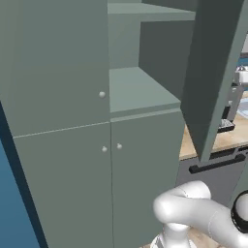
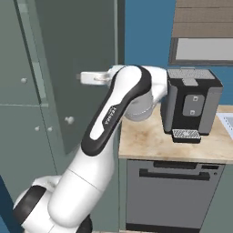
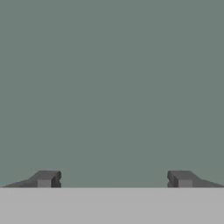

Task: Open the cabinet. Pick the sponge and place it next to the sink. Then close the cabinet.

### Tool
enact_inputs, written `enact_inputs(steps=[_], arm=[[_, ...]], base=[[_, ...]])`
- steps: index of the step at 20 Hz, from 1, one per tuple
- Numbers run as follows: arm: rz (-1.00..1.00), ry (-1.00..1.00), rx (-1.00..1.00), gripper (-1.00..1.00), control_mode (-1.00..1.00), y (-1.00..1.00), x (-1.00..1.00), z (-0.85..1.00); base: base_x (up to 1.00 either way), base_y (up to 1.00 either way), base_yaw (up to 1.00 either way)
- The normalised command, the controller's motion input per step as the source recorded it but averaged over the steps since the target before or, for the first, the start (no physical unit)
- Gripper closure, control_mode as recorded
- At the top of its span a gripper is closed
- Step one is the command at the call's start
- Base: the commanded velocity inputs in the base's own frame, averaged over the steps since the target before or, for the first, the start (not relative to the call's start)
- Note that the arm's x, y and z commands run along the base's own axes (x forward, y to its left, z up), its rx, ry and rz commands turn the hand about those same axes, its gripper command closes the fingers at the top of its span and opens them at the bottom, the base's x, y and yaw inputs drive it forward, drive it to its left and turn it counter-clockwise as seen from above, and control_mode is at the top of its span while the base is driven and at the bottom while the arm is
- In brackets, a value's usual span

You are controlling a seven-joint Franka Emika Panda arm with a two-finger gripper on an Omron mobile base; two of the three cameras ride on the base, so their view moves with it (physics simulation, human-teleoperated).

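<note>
The cabinet (image 1: 58,169) is tall and grey-green; its upper right door (image 1: 213,72) stands swung open, and the bare shelf (image 1: 138,92) inside shows. In the right base view my arm reaches left, and my gripper (image 2: 84,78) is up against the outer face of that open door (image 2: 73,54), well above its knob (image 2: 69,120). The hand view has a flat grey-green surface close ahead, with my gripper (image 3: 113,179) open, fingertips wide apart and nothing between them. The sponge is out of view. The sink's pale rim (image 2: 226,119) shows at the far right of the counter.
A black coffee machine (image 2: 191,104) stands on the wooden counter (image 2: 150,141) just right of my arm. Below it is the dark dishwasher panel (image 2: 168,195) with its bar handle. The other three cabinet doors are shut, with round knobs (image 1: 101,94).
</note>
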Motion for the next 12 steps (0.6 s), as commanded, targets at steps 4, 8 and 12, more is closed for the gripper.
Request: enact_inputs(steps=[4, 8, 12], arm=[[0.0, -0.01, 0.0, -1.0, -1.0, 0.99, 0.06, 0.0], [-0.02, 0.0, 0.0, -1.0, -1.0, 0.86, 0.32, 0.0], [-0.07, 0.0, 0.0, -1.0, -1.0, 0.8, 0.42, 0.0]], base=[[0.0, 0.0, 0.0], [0.0, 0.0, 0.0], [0.0, 0.0, 0.0]])
